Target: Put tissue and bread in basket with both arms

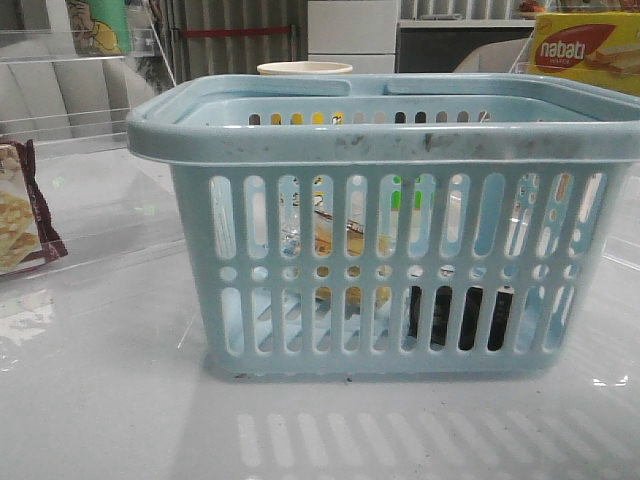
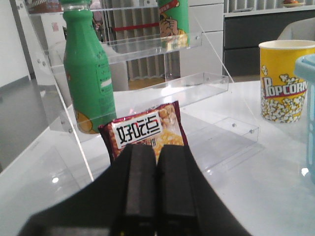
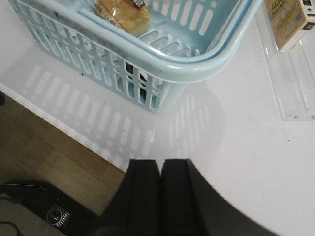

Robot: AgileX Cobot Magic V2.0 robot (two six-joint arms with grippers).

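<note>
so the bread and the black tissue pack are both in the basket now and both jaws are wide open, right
Not quite: both jaws are shut, as each wrist view shows. The rest holds: the bread lies in the basket, and the front view shows the black tissue pack through the basket's slots.

Light blue slotted basket (image 1: 400,240), centre of white worktop (image 1: 100,400). Inside, seen through slots: wrapped bread (image 1: 330,235) left of middle; black tissue pack (image 1: 462,318) low at right. Cream cup rim (image 1: 305,69) just behind basket. Cracker packet (image 1: 22,210) far left. Yellow nabati box (image 1: 588,50) far right.
</note>
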